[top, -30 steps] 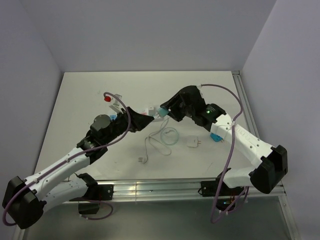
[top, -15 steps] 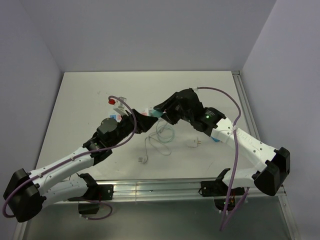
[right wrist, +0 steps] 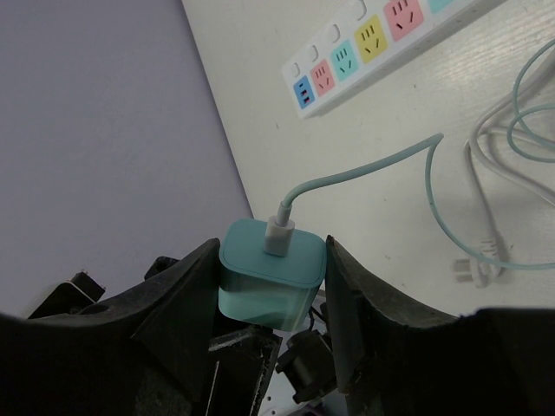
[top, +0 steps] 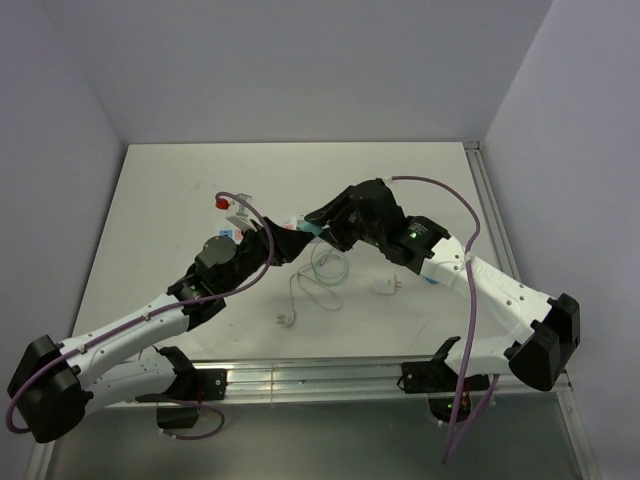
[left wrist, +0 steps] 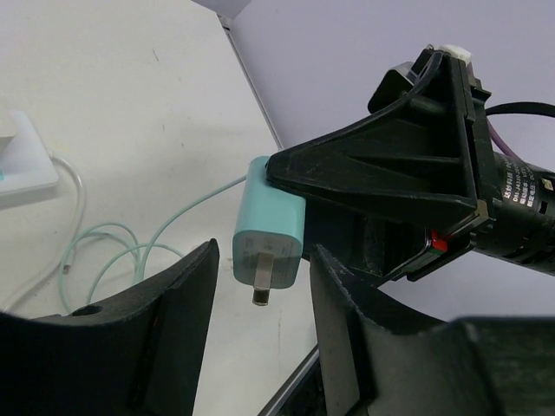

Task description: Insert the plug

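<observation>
Right wrist view: right fingers [right wrist: 173, 295] clamp the teal plug [right wrist: 270, 269] aloft over the bench [right wrist: 364, 104], near the power strip [right wrist: 381, 43]. Left fingers [left wrist: 173, 321] gape. Light, rigid, probably slick: hold its flat sides, not the soft cable [right wrist: 364, 163].

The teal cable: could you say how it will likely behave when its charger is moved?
Probably floppy: the teal cable curves loosely from the teal charger in the right gripper and coils on the table. It should trail easily, though its loops overlap a white cable and might drag it.
</observation>
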Controlling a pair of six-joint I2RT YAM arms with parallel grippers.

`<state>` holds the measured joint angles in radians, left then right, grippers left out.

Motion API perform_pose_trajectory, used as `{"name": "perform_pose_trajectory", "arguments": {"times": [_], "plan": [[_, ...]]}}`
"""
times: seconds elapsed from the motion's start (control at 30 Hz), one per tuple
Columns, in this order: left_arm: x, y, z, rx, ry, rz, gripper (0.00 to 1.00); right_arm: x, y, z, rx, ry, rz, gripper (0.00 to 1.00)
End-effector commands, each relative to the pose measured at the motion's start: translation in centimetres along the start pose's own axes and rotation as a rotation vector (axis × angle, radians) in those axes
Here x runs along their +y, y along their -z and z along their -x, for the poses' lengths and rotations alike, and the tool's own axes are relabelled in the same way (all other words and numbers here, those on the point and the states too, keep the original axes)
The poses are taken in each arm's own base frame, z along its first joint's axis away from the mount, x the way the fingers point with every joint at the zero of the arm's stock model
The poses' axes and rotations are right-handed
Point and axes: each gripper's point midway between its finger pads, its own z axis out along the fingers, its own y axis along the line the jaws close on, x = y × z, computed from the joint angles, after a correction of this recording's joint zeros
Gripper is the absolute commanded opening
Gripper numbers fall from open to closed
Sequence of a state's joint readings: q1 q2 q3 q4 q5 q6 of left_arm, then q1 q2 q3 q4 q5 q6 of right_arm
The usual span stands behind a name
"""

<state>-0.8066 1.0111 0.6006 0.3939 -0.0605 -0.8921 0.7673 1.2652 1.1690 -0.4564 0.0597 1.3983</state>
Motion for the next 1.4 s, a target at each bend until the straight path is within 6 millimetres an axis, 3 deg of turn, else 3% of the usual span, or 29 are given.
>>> {"name": "perform_pose_trajectory", "arguments": {"times": [0.0, 0.33, 0.53, 0.6, 0.63, 0.67, 0.77, 0.83, 0.9, 1.0, 1.07, 1.2, 1.23, 1.3, 1.33, 1.37], "plan": [[-1.3, -0.3, 1.2, -0.041, -0.009, -0.035, 0.52, 1.3, 0.1, -0.1, -0.004, -0.019, 0.039, 0.00], [-1.6, -0.5, 0.8, -0.016, 0.009, -0.042, 0.48, 1.6, -0.3, -0.4, 0.000, -0.017, 0.035, 0.00], [-1.2, -0.5, 0.2, 0.007, 0.015, -0.029, 0.34, 1.8, -0.5, -0.5, 0.003, -0.017, 0.037, 0.00], [-1.4, -0.3, 0.4, 0.007, 0.014, -0.027, 0.20, 2.1, -0.5, -0.6, 0.010, 0.007, 0.049, 0.05], [-1.1, -0.2, 0.3, 0.014, 0.007, -0.014, 0.03, 2.2, -0.5, -0.6, 0.010, 0.018, 0.049, 0.08], [-1.4, 0.0, 0.8, 0.003, 0.007, -0.014, 0.00, 2.1, -0.4, -0.5, 0.008, 0.046, 0.050, 0.15], [-1.7, 0.9, 1.4, -0.005, -0.013, -0.007, 0.00, 2.8, 0.3, -0.7, 0.022, 0.138, 0.088, 0.30], [-2.0, 1.7, 2.1, -0.015, -0.027, -0.009, 0.00, 3.6, 1.4, -0.5, 0.020, 0.187, 0.127, 0.34], [-1.8, 2.2, 2.5, 0.001, -0.034, 0.004, 0.00, 4.4, 2.5, -1.0, 0.048, 0.290, 0.189, 0.49], [-1.8, 3.1, 3.3, 0.028, -0.034, 0.005, 0.00, 5.3, 5.1, -2.3, 0.120, 0.461, 0.280, 0.51], [-2.3, 3.9, 3.5, 0.059, -0.040, -0.005, 0.00, 4.5, 6.7, -2.8, 0.158, 0.561, 0.298, 0.51], [-2.1, 4.8, 3.9, 0.072, -0.046, 0.019, 0.00, 3.0, 9.8, -1.1, 0.072, 0.650, 0.277, 0.55], [-2.2, 5.0, 4.2, 0.061, -0.043, 0.018, 0.00, 3.6, 11.0, -0.4, 0.031, 0.629, 0.317, 0.58], [-2.6, 5.2, 4.4, 0.047, -0.030, -0.006, 0.00, 3.6, 11.1, -0.4, 0.035, 0.617, 0.348, 0.62], [-2.8, 5.3, 4.4, 0.046, -0.023, -0.011, 0.00, 3.6, 11.1, -0.7, 0.055, 0.603, 0.349, 0.77], [-2.9, 5.3, 4.6, 0.041, -0.016, -0.011, 0.00, 3.5, 11.1, -0.8, 0.064, 0.602, 0.341, 0.78]]}}
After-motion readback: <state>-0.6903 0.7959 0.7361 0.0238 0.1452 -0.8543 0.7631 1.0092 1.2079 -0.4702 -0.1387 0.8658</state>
